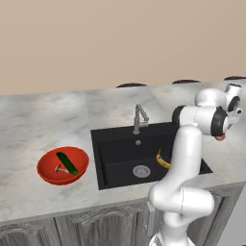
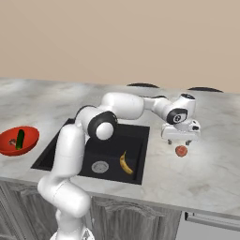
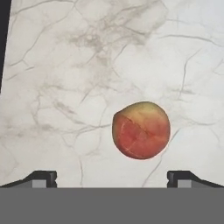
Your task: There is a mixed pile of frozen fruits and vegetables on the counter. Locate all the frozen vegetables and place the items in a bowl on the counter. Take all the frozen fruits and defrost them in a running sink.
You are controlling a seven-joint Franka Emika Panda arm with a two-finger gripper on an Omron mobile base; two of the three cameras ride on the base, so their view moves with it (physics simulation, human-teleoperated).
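A small round red-orange fruit [image 3: 141, 130] lies on the marbled counter [image 3: 65, 65] just right of the black sink [image 2: 136, 136]. My gripper [image 2: 179, 141] hovers open directly above this fruit [image 2: 181, 151], its fingertips [image 3: 41, 178] set wide apart and touching nothing. A yellow banana [image 2: 125, 163] rests on the sink floor near the drain [image 2: 100, 166]. At the left of the sink, the red bowl [image 1: 48, 166] holds the dark green cucumber [image 1: 67, 163] and the pale mushroom [image 1: 61, 168]. From the left base view the arm hides most of the fruit [image 1: 220, 138].
A grey bent faucet [image 1: 139, 119] stands behind the sink. Dark round shapes [image 2: 143, 85] sit along the counter's back edge. Bare counter [image 2: 211, 164] stretches right of the fruit, with its front edge close by.
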